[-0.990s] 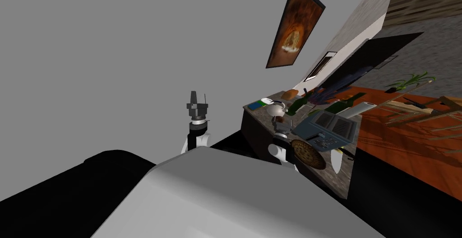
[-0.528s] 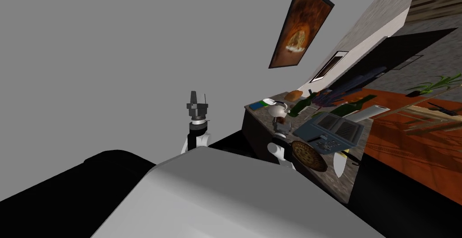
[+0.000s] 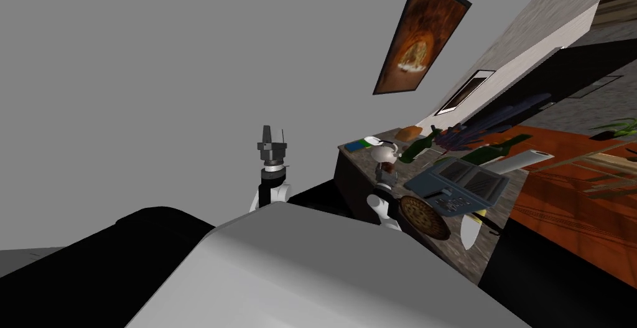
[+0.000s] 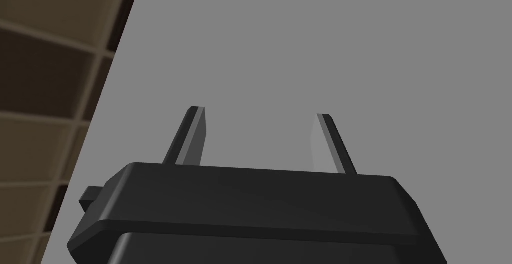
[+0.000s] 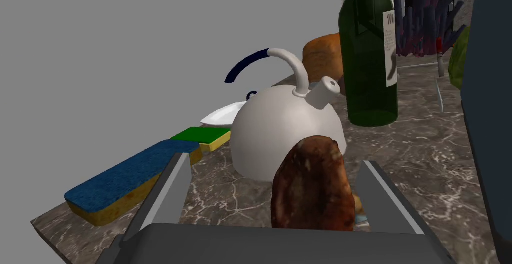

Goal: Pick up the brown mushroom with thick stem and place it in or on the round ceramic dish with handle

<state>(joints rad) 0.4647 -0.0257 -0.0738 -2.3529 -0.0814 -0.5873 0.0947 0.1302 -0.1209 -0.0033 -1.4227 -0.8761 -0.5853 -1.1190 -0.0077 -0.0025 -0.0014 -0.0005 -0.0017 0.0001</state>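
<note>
Where the grey wall backs it, left gripper [image 4: 260, 111]: raised upright, thin fingers wide apart, nothing between them.
Blue-topped yellow sponge [image 5: 125, 181]: on the grey marbled stone counter [image 5: 425, 151], at the right gripper's 10 o'clock.
Green-topped yellow sponge [image 5: 202, 136]: just beyond the blue one, at 11 o'clock.
Shallow white round dish with a small dark blue handle [image 5: 222, 114]: behind the green sponge, partly hidden by the kettle.
White domed kettle with an arched white-and-navy handle [image 5: 280, 125]: at 12 o'clock, just beyond the mushroom.
Right gripper [image 5: 275, 160]: low over the counter, fingers spread wide, one each side of the mushroom, not pressing it.
Rough brown rounded mushroom [image 5: 310, 191]: between those fingers, nearer the 3 o'clock one, foot hidden by the gripper's body.
Dark green glass bottle with a paper label [image 5: 370, 60]: upright, at 1 o'clock.
</note>
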